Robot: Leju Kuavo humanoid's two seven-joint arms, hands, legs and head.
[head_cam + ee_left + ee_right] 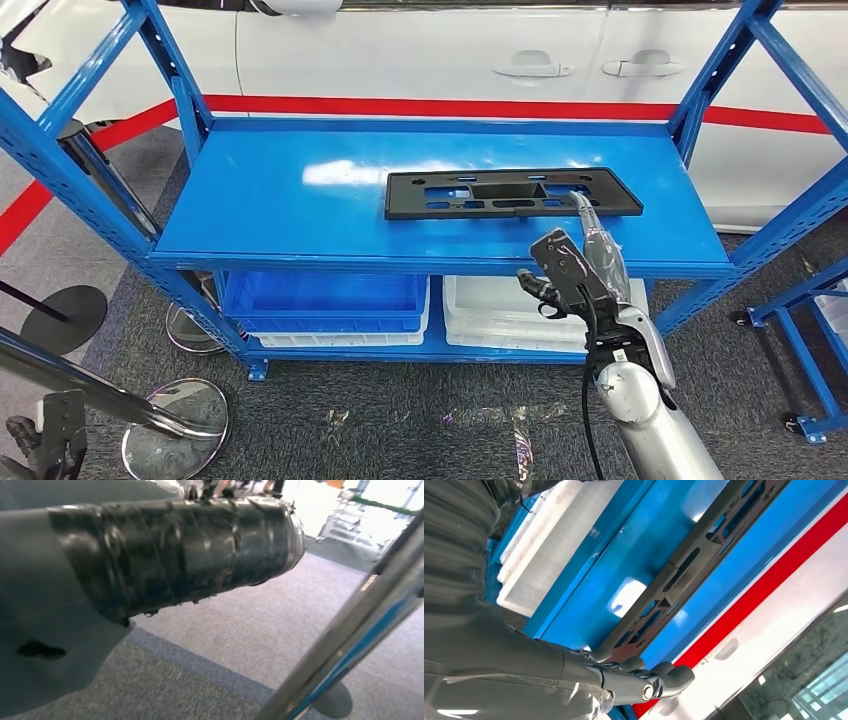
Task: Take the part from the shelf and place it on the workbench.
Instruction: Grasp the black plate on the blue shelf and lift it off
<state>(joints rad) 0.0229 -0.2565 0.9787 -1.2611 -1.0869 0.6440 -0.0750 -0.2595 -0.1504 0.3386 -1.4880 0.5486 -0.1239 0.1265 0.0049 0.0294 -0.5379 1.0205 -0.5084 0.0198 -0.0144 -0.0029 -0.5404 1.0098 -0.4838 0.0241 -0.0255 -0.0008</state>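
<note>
Reaching over the shelf, right hand touches the part.

One black part, one blue bin, white bins, one blue shelf.

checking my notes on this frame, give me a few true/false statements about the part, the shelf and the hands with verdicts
1. The black part lies flat on the blue shelf's top board. True.
2. The right hand is by the part's end nearer the robot's right. True; the right wrist view shows its fingers at that end, though whether they grip it cannot be told.
3. The part has been lifted clear of the shelf. False; it lies on the board.
4. A blue bin and white bins sit on the lower level. True.
5. The left hand holds the part. False; it is over grey floor, away from the shelf.
</note>
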